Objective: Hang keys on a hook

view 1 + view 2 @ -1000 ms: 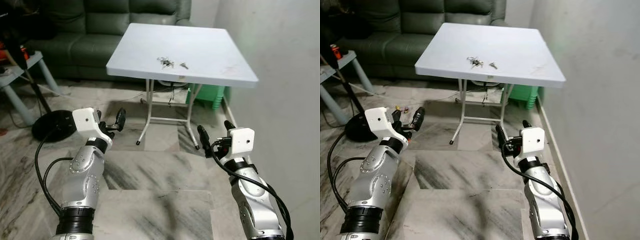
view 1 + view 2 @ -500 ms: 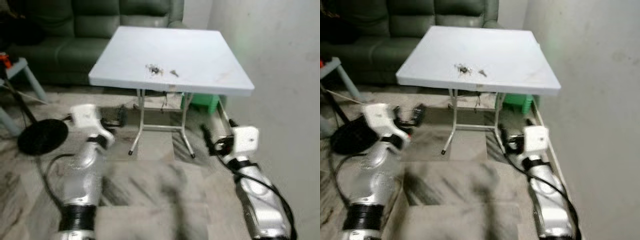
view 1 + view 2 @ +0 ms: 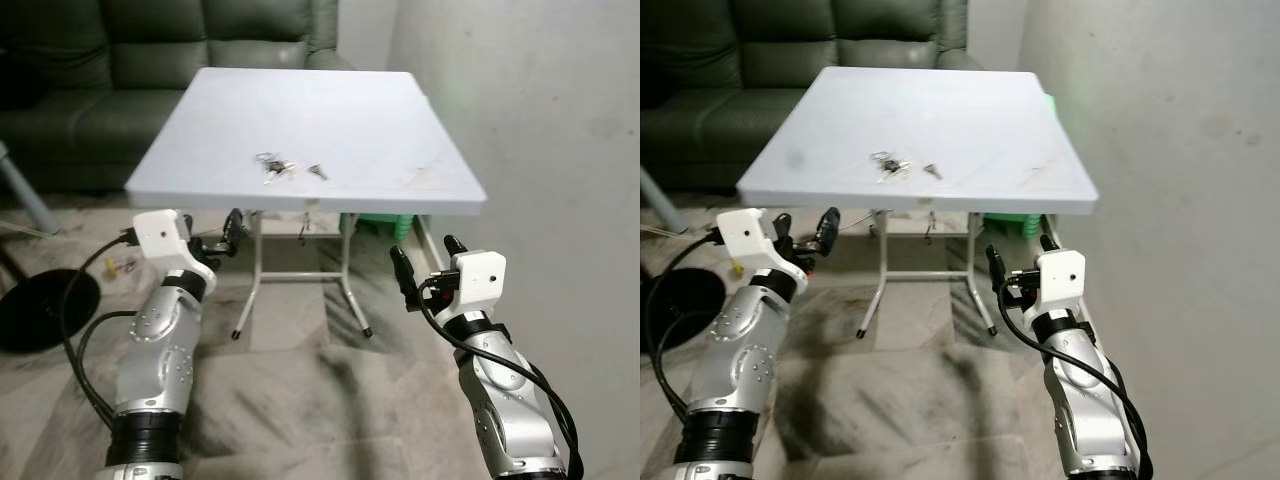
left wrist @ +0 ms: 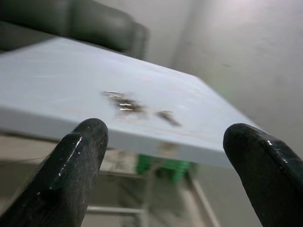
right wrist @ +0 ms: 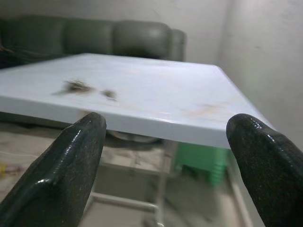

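At the far left of the head views, a black round base (image 3: 40,310) lies on the marbled floor (image 3: 300,400), cut off by the frame edge, and a grey-blue leg (image 3: 20,195) of some furniture is seen only in part. Behind them stands a dark green sofa (image 3: 120,60), its top and left end out of frame.

The left gripper (image 3: 222,238) is raised in front of the near left edge of the white folding table (image 3: 400,130), above the tabletop level, its two black fingers spread wide apart with nothing between them. In the left wrist view the fingers (image 4: 71,165) frame the table edge, and the keys (image 4: 124,103) on it are only a blurred dark smudge.

The keys (image 3: 275,166) lie on the tabletop toward its near edge, left of centre, with a small separate piece (image 3: 316,172) just beside them on the right; what that piece is cannot be made out. Under the table, a green object (image 3: 385,222) is mostly hidden by the tabletop and legs.

The right gripper (image 3: 425,268) is held up near the table's near right corner, above the level of the top and close to the plain wall (image 3: 540,120), its fingers also spread apart and empty. The right wrist view shows the keys (image 5: 78,86) blurred.
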Tool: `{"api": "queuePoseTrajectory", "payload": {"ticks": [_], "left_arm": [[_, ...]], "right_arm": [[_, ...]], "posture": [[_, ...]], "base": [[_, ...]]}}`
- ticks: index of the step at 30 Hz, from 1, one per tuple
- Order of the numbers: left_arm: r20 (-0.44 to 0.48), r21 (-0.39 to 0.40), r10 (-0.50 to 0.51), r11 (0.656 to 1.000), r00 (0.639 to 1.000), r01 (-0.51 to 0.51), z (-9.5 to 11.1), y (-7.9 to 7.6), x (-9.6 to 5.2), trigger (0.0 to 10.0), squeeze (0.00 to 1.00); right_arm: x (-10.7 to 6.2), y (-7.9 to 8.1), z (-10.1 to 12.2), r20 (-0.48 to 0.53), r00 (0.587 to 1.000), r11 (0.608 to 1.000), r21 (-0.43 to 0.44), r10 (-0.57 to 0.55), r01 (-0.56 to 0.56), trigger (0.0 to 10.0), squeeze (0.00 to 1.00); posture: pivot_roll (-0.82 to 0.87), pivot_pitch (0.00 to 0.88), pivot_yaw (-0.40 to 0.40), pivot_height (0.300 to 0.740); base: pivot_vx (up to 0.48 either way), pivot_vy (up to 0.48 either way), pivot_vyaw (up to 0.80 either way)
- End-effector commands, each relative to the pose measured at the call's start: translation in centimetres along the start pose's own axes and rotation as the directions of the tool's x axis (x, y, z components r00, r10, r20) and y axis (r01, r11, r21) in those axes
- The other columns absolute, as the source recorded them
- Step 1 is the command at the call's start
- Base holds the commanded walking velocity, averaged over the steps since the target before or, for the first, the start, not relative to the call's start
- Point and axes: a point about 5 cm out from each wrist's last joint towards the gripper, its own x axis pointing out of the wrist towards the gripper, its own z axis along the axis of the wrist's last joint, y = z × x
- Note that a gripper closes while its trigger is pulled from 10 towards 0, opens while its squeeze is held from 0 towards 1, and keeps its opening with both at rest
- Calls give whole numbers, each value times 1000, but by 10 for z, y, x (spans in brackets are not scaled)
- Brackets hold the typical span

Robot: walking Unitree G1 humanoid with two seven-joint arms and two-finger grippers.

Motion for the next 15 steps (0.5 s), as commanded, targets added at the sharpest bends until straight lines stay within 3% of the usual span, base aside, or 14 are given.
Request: {"api": "queuePoseTrajectory", "payload": {"ticks": [1, 5, 15], "left_arm": [[17, 18, 18, 1000, 1000, -19, 7, 8, -1, 10000, 0], [17, 13, 19, 1000, 1000, -19, 7, 8, -1, 10000, 0], [16, 7, 23, 1000, 1000, -23, 5, 8, -2, 10000, 0]], "right_arm": [[4, 5, 6, 27, 999, 1000, 9, 17, -17, 10000, 0], [3, 5, 6, 26, 999, 1000, 9, 19, -19, 10000, 0], [4, 4, 6, 20, 999, 999, -24, 42, -41, 10000, 0]], "posture": [[-49, 0, -35, 740], [-48, 0, -36, 740], [-46, 0, -42, 740]], "base": [[416, 0, 0], [409, 131, 0], [341, 336, 0]]}}
